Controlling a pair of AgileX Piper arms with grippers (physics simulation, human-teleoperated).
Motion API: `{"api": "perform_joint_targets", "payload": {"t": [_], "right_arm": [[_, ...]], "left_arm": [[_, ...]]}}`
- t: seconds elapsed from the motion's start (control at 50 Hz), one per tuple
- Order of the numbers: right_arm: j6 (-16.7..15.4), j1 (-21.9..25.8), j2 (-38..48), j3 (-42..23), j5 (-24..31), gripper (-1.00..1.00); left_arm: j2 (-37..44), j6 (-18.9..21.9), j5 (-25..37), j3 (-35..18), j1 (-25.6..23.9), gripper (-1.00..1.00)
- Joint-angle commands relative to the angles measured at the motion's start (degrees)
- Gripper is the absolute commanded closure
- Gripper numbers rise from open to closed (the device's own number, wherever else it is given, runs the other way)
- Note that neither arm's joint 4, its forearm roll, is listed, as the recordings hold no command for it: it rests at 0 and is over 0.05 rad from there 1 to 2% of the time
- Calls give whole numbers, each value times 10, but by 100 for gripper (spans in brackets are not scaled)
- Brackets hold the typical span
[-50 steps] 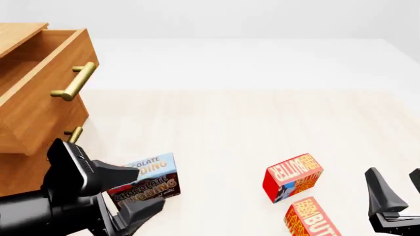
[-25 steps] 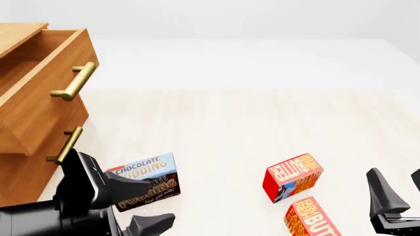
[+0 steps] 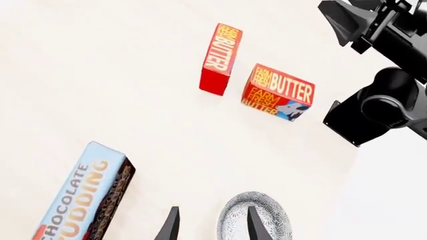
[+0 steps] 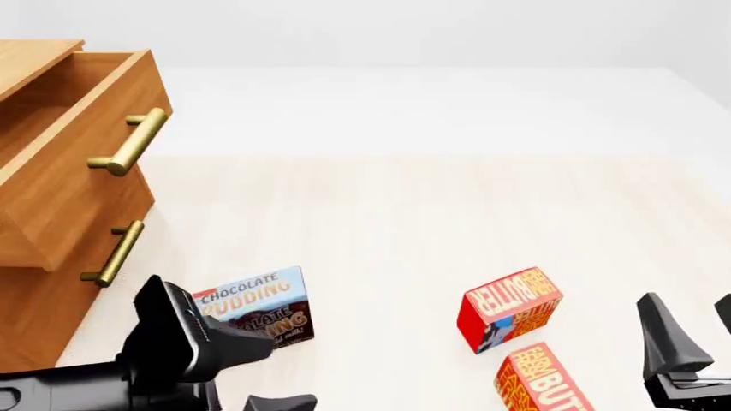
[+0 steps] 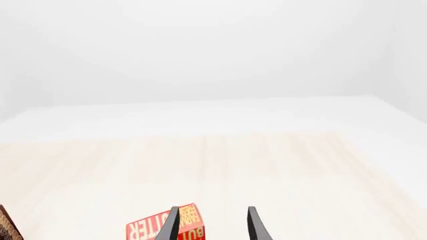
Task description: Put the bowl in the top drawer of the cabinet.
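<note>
The bowl, white with fine dark speckle, shows only in the left wrist view, cut off by the frame edge. My left gripper is open: one finger stands over the bowl, the other outside its rim. In the front view the left gripper hangs low at the near left, and the bowl is out of view. The wooden cabinet stands at the far left with its top drawer pulled out, brass handle in front. My right gripper is open at the near right, holding nothing.
A chocolate pudding box stands just beyond the left gripper. Two red butter boxes lie between the arms, near the right gripper. The lower drawer's handle sits below the open drawer. The right arm crosses the left wrist view.
My left gripper has edged rightward, still hiding part of the pudding box but no longer the lower drawer handle. The right gripper has stayed still.
</note>
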Motion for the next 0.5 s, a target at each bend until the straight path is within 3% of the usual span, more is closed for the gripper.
{"api": "perform_joint_targets", "payload": {"t": [0.02, 0.08, 0.26, 0.5], "right_arm": [[-1, 1, 0, 0, 0, -100], [-1, 1, -1, 0, 0, -100], [-1, 1, -1, 0, 1, -100], [0, 1, 2, 0, -1, -100]], "left_arm": [[26, -23, -7, 6, -28, -100], [39, -10, -1, 9, -21, -100], [61, -46, 16, -8, -66, -100], [64, -49, 87, -39, -74, -100]]}}
